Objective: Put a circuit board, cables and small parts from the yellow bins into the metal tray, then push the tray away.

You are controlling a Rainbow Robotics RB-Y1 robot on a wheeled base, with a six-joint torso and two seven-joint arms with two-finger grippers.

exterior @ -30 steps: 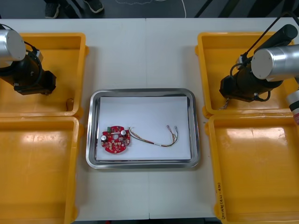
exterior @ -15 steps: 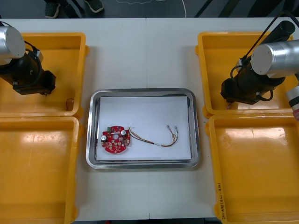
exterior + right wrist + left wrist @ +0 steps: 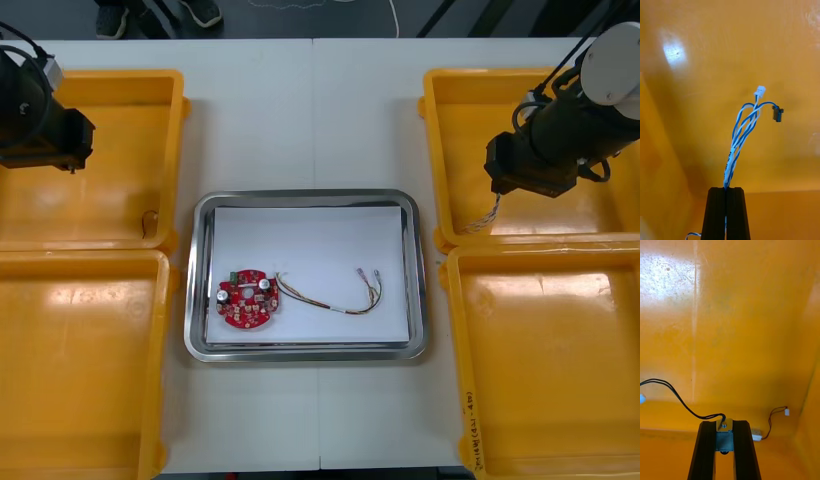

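While hanging above far bins (image 3: pixel 110 80) | left pincer (image 3: pixel 724 425), 10 o'clock: clamping metal part (image 3: pixel 724 439) | right pincer (image 3: pixel 726 189), 2 o'clock: clamping blue-white cable (image 3: pixel 731 159)

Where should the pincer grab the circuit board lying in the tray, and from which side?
Probably across its near and far edges, coming straight down: the board lies flat, parts up, on the tray's white liner, and the red-yellow cable leaves its right side. The left pincer holds a metal part over the left far bin, the right pincer a blue-white cable over the right far bin.
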